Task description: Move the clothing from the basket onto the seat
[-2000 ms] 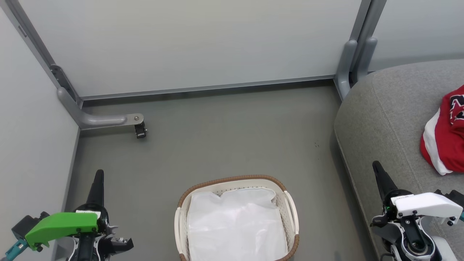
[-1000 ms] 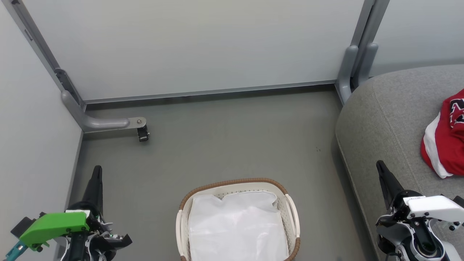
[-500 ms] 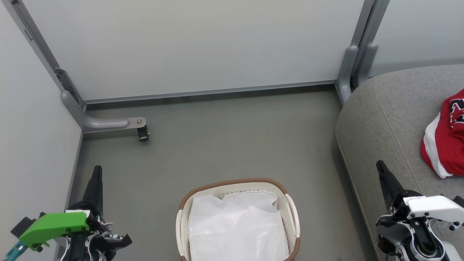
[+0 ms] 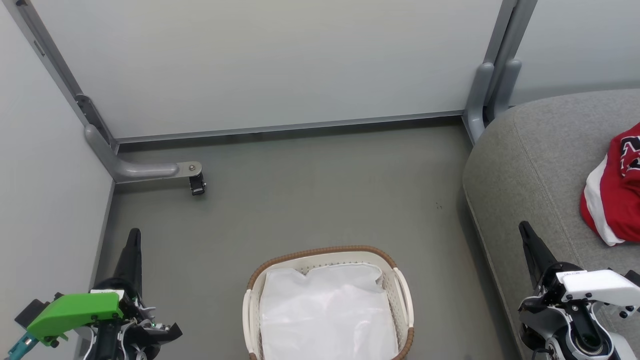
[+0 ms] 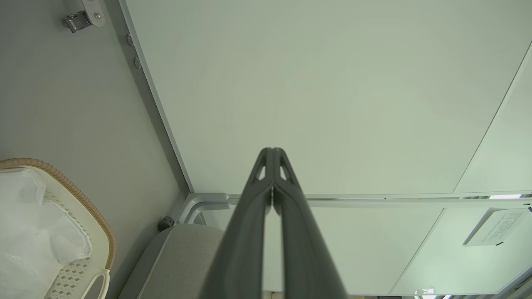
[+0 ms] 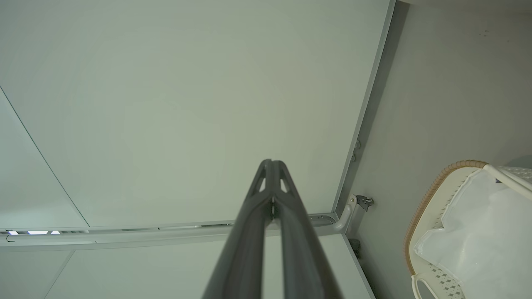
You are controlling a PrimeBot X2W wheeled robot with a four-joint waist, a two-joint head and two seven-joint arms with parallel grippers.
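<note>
Nearest, lower left of the head view: left gripper under a green cover, long dark jaws clenched tip to tip, grasping nothing, pointing up over the floor. The left wrist view shows the same, with the two tips meeting.

Lower right: right gripper under a white cover, jaws likewise clenched and empty, tip over the near edge of the seat. The right wrist view shows them pressed together.

Between the two arms, at the bottom edge: oval off-white perforated plastic laundry basket with a brown woven-look rim, standing on the floor. A thin white crumpled liner sheet lies inside it.

Dull grey-green floor runs beyond the basket.

Right side: large grey fabric-upholstered cushion seat with a rounded corner and stitched seam, well apart from the basket. On it, at the right edge of the view and partly cut off: bright red sports clothing with a white stripe and black-and-white lettering, bunched in a heap. The number of pieces cannot be told.

Farthest: pale grey partition panels in grey metal frames. A grey metal foot with a small black caster stands at far left.
</note>
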